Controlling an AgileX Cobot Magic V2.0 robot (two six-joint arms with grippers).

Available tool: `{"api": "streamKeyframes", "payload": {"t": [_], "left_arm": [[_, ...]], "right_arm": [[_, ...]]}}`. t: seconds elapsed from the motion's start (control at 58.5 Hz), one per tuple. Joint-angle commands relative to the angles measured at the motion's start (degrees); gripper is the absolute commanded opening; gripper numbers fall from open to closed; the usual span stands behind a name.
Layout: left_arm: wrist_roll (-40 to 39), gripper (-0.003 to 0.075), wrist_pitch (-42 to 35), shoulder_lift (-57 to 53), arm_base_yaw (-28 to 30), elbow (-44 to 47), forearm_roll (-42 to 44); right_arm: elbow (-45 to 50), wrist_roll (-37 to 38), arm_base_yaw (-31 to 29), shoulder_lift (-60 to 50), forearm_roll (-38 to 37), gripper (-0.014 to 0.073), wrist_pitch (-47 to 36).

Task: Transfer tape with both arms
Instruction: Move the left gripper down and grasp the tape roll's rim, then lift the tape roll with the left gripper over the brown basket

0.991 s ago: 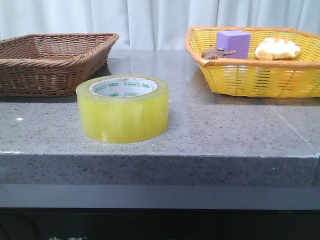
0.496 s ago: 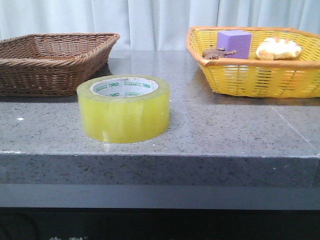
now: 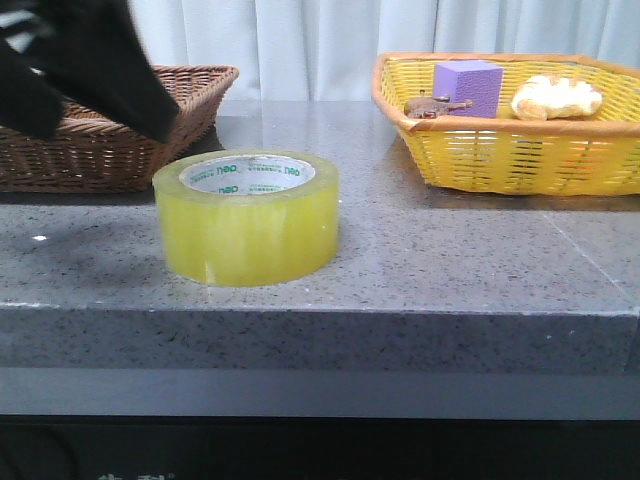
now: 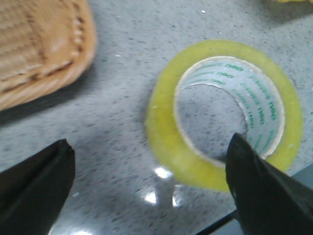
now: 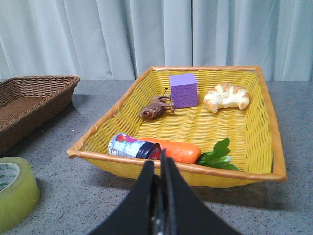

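Even, bright light; glare spots on table beside tape; left end effector motion-blurred.

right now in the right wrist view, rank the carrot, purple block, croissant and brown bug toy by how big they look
1. carrot, though it sits nearer the camera
2. croissant and purple block, too alike to rank
3. brown bug toy, smallest

The white inner core of the tape carries green lettering, repeated around the ring; it looks like "deli", but this is uncertain.
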Motion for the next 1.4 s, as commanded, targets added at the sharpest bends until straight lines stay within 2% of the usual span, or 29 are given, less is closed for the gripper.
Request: {"api": "streamKeyframes", "payload": {"t": [0.0, 0.308, 0.513, 0.615, 0.838, 0.923, 1.043, 1.214, 1.385], "left_arm": [[-0.73, 0.0619, -2.3, 1.84, -1.51, -3.81, -2.33], [-0.73, 0.0619, -4.27, 9.46, -2.47, -7.4, -2.7], [-0.73, 0.0615, -5.24, 10.65, -2.5, -7.61, -2.97], [-0.73, 0.0517, -5.24, 10.65, -2.5, -7.61, -2.97], [-0.73, 0.0147, -5.24, 10.65, -2.5, -7.61, -2.97], [-0.73, 0.0048, -5.24, 10.65, -2.5, -7.78, -2.97], [-0.73, -0.001, -4.38, 10.42, -2.5, -9.25, -2.97], [-0.63, -0.001, -0.96, 9.21, -2.6, -16.55, -2.42], [-0.63, -0.001, -0.38, 8.57, -1.67, -27.33, 6.53]], "right_arm": [[-1.41, 0.0, -0.2, 0.49, -0.18, -0.0078, -5.3], [-1.41, 0.0, -0.2, 0.49, -0.18, -0.0078, -5.48], [-1.41, 0.0, -0.2, 0.49, -0.18, -0.0078, -5.53], [-1.41, 0.0, -0.2, 0.49, -0.18, -0.0078, -5.78], [-1.41, 0.0, -0.2, 0.49, -0.18, -0.0078, -5.95], [-1.41, 0.0, -0.2, 0.49, -0.18, -0.0078, -5.95], [-1.41, 0.0, -0.2, 0.49, -0.18, -0.0078, -5.95], [-1.41, 0.0, -0.2, 0.49, -0.22, -0.0078, -6.11], [-1.41, 0.0, -0.2, 0.49, -0.22, -0.0078, -6.11]]}}
